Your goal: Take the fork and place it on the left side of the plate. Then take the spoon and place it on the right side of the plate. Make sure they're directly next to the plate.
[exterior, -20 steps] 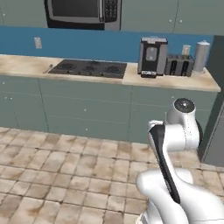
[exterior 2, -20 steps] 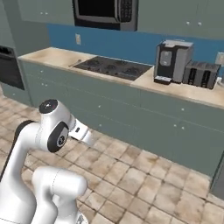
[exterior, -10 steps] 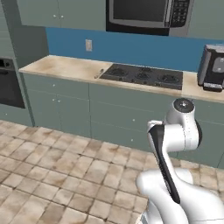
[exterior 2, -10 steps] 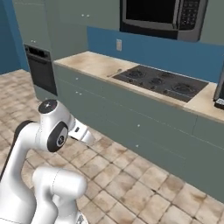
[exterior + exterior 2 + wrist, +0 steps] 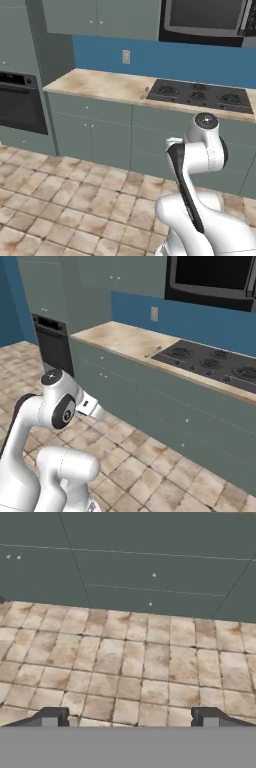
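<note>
A slim grey utensil lies on the beige counter just left of the black cooktop. It also shows as a small mark, the utensil, in the left base view. It is too small to tell whether it is the fork or the spoon. The plate is out of view. My gripper is open with nothing between its fingertips. It points at the tiled floor and the grey-green cabinet fronts, well short of the counter. My arm stays folded close to the base.
A built-in oven stands at the counter's left end, under tall cabinets. A microwave hangs over the cooktop. Tiled floor lies between the base and the cabinets.
The whole scene has slid to the right in both base views, so the camera has moved left along the counter. The coffee machine and toaster left view and the oven came in. The arm's pose is unchanged.
</note>
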Controlling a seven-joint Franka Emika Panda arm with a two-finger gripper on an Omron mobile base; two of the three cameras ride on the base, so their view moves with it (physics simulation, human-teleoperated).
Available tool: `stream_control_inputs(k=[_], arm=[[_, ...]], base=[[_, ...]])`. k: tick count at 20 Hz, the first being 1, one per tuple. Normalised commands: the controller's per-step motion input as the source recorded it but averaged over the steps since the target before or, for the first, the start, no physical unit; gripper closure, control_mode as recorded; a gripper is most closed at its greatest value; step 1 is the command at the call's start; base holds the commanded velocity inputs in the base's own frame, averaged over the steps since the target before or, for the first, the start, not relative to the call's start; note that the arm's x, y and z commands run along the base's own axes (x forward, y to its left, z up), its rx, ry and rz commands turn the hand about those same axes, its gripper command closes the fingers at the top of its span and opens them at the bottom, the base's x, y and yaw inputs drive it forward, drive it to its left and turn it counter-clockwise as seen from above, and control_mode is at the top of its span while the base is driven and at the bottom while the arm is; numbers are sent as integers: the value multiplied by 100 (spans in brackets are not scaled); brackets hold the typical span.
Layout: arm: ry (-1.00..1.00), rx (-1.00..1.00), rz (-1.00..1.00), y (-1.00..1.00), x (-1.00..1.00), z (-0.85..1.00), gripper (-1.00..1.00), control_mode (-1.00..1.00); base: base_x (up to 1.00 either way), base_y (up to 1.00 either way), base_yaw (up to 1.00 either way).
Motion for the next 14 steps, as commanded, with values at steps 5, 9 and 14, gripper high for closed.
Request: stream_control_inputs(k=[5,9,14], arm=[[0,0,0,0,0,0,-100,100],[0,0,0,0,0,0,-100,100],[0,0,0,0,0,0,-100,100]], base=[[100,64,-32],[100,63,-30],[100,34,-29]])
